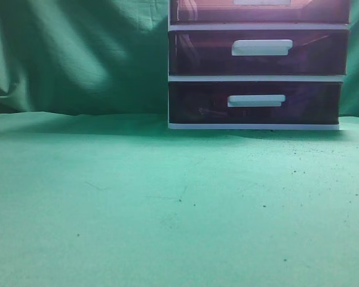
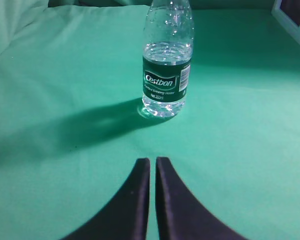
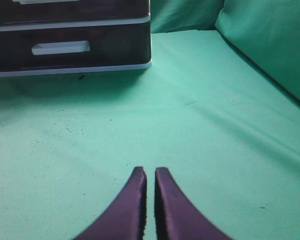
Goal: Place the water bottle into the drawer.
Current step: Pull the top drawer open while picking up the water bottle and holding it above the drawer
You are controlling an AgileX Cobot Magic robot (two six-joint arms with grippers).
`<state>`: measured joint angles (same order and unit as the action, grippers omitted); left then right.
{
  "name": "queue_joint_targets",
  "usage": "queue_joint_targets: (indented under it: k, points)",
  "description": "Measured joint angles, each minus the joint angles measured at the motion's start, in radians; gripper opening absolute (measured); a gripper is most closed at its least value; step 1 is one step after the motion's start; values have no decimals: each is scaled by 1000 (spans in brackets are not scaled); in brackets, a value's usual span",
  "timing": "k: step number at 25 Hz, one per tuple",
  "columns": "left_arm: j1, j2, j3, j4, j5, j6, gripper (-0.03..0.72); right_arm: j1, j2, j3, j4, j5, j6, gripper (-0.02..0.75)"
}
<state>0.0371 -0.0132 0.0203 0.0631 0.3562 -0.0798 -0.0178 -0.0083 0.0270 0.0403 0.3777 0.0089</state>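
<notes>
A clear water bottle (image 2: 167, 75) with a dark green label stands upright on the green cloth, straight ahead of my left gripper (image 2: 153, 161) and apart from it. The left gripper is shut and empty. My right gripper (image 3: 150, 171) is shut and empty over bare cloth, well in front of the drawer unit. The drawer (image 1: 197, 11), dark purple with a white bar handle (image 1: 261, 2), is the uppermost of three; it is closed and cut off by the top edge of the exterior view. The bottle and both grippers do not show in the exterior view.
The white-framed drawer unit (image 1: 168, 78) stands at the back right on the green cloth; its two lower drawers (image 1: 197, 51) (image 3: 115, 47) are closed. A corner of the unit (image 2: 292, 15) shows in the left wrist view. Green cloth drapes behind and rises at the right (image 3: 269, 45).
</notes>
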Motion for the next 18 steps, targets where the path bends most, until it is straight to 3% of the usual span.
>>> queue_joint_targets:
  k: [4,6,10,15,18]
  points:
    - [0,0,0,5,-5,-2,0,0,0,0,0,0,0,48]
    - [0,0,2,-42,-51,-24,0,0,0,0,0,0,0,48]
    - [0,0,2,-230,-327,-52,0,0,0,0,0,0,0,48]
    - [0,0,2,-286,-570,-52,0,0,0,0,0,0,0,48]
    - [0,0,2,-299,-595,-78,0,0,0,0,0,0,0,48]
